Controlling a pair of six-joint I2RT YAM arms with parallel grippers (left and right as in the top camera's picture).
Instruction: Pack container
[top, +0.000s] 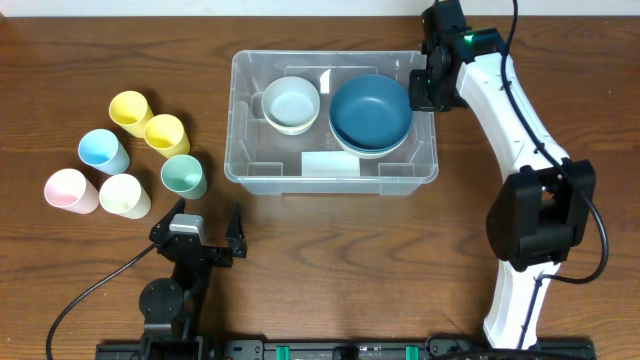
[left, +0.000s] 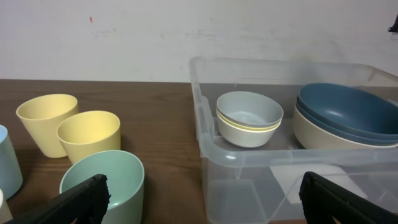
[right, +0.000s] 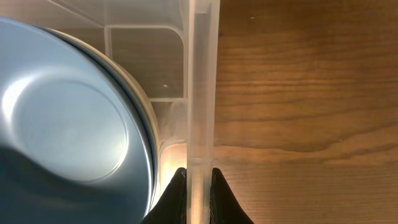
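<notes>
The clear plastic container (top: 250, 165) stands at the table's middle back, with a white label (top: 330, 163) at its base. Inside are stacked small pale bowls (top: 291, 104) and stacked big blue bowls (top: 371, 113). My right gripper (top: 428, 90) is shut on the container's right rim (right: 200, 93), one finger on each side of the wall (right: 199, 186). The blue bowl (right: 68, 130) lies just inside. My left gripper (top: 205, 232) is open and empty, near the table's front, facing the container (left: 249, 186) and a green cup (left: 109, 180).
Several cups stand left of the container: two yellow (top: 130, 110) (top: 166, 133), blue (top: 103, 151), pink (top: 70, 189), cream (top: 124, 195), green (top: 183, 176). The yellow cups (left: 46, 121) (left: 89, 134) show in the left wrist view.
</notes>
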